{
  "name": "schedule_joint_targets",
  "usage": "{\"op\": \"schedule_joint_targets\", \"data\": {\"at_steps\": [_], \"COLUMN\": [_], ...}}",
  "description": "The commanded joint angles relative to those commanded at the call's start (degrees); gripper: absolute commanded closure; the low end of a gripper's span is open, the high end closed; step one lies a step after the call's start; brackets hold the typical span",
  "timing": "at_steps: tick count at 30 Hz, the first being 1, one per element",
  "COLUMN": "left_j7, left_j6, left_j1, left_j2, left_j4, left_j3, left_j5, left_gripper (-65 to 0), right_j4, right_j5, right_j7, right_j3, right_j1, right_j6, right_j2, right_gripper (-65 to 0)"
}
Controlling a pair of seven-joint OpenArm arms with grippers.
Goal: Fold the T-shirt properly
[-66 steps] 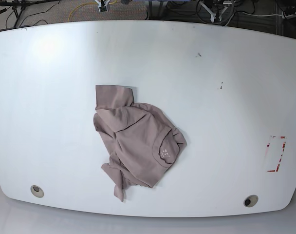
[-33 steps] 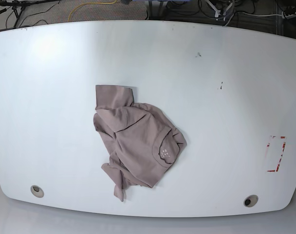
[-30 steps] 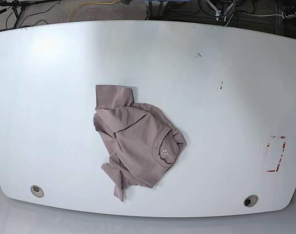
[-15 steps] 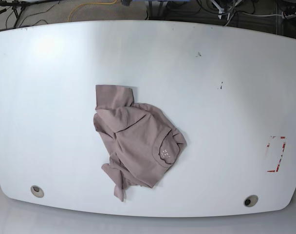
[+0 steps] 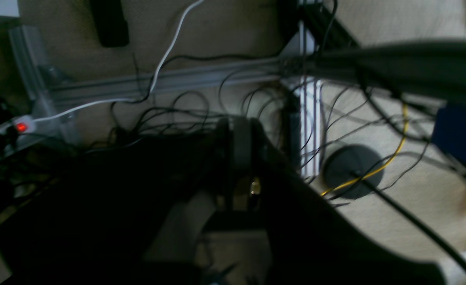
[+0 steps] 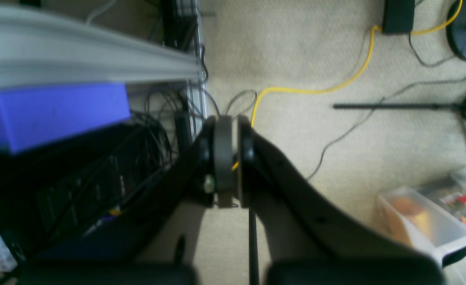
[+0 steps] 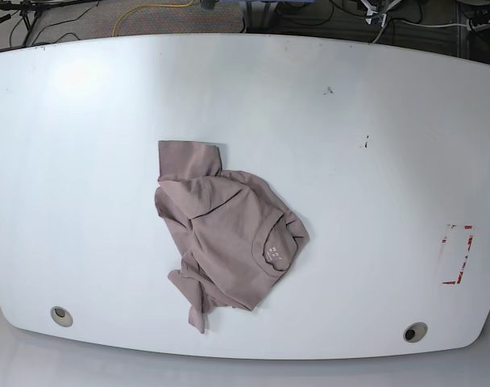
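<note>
Both my pincers, left (image 5: 238, 158) and right (image 6: 228, 154), look pressed together, off the counter (image 7: 374, 193). The T-shirt (image 7: 233, 230) lies bunched on it, slightly left of centre. Pinching several layers at once could drag the bundle and deepen its creases.

T-shirt (image 7: 229, 230) on the table (image 7: 374, 185), left of centre; tape marks (image 7: 468, 254) to its right; cables (image 7: 390, 20), seemingly, beyond the far edge.
</note>
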Motion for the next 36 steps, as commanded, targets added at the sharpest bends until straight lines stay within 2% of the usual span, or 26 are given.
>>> {"op": "schedule_joint_targets", "data": {"at_steps": [4,12,14,36], "left_j7": [-1.1,-2.8,-4.3,-3.7], "left_j6": [-0.1,-0.2,-0.1,-0.7], "left_j1": [4.8,10.9,14.6,22.1], "left_j2": [-1.0,-1.5,-1.6,-2.3], "left_j4": [7.4,16.1,20.8,31.5], "left_j3": [-0.2,-0.1,0.1,-1.2], "left_j5": [-0.2,-0.2,-0.2,-1.7], "left_gripper": [-0.3,-0.1,-0.1,-0.1], "right_j4": [4.2,9.6,12.9,24.4], "right_j5": [0.1,0.2,0.5,1.0], "right_j7": [-0.4,-0.6,-2.2,-5.7], "right_j3": [-0.3,-0.3,0.2,1.3], "right_j1": [-2.7,-5.9,-7.5,-12.6], "right_j6": [-0.04,-0.15,-0.28,-0.47], "right_j2": [0.0,-0.1,-0.2,-0.4], "right_gripper": [-1.8,-1.9,-2.0,-2.1]}}
